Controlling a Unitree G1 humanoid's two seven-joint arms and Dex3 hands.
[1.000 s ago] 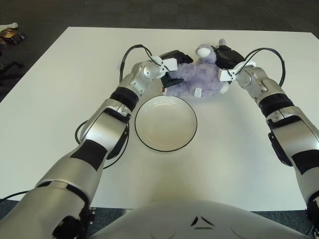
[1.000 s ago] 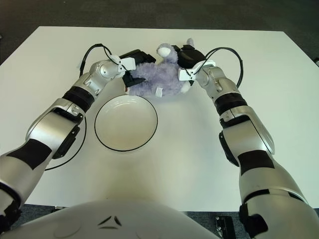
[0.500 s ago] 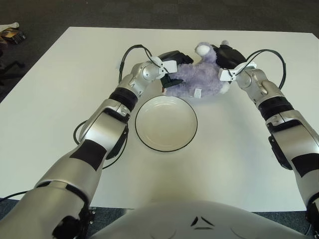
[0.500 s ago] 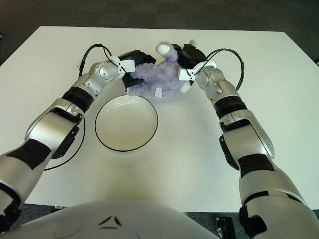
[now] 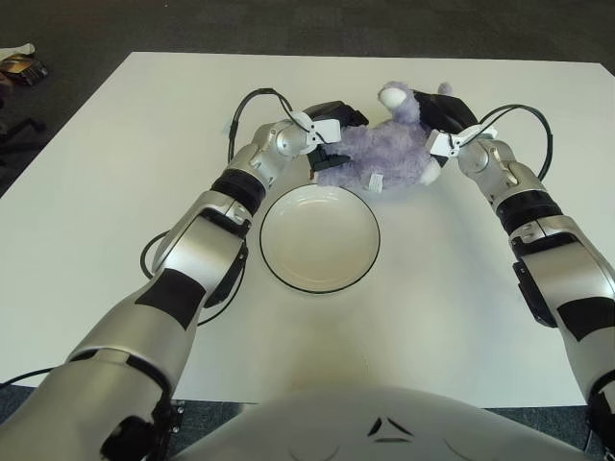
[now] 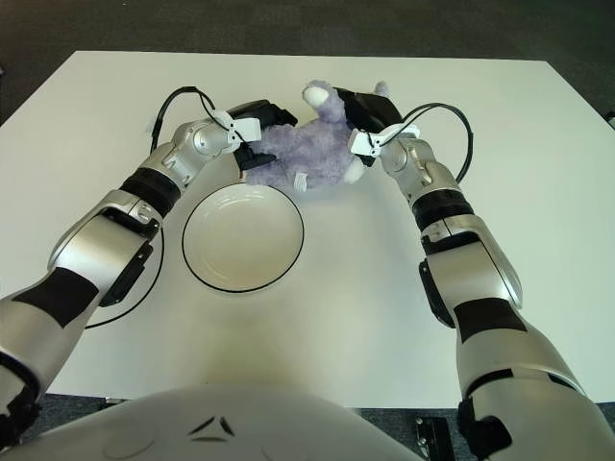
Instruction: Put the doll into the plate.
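The left hand (image 5: 332, 134) presses its dark fingers against the near-left flank of the doll (image 5: 380, 154), and the right hand (image 5: 444, 123) closes on the opposite side, by the head end, so the soft purple toy is pinched between the two; each hand's fingers look curled onto the plush rather than spread. The doll sits just beyond the far rim of the plate (image 5: 272, 271), which lies on the white table (image 5: 115, 163) directly on the robot's side of it. Whether the doll's underside is clear of the table or touching it cannot be told from either eye. To do this step well, both hands should keep an even squeeze, since plush gives and can slip out if one side eases off. The lift probably needs only enough height for the doll's lower edge and its white tag (image 5: 375, 181) to pass over the plate's far rim without catching it and shoving the dish. Then both arms should draw back together toward the robot, keeping their spacing, until the doll hangs over the plate's hollow, lower it, and open only once it rests inside.
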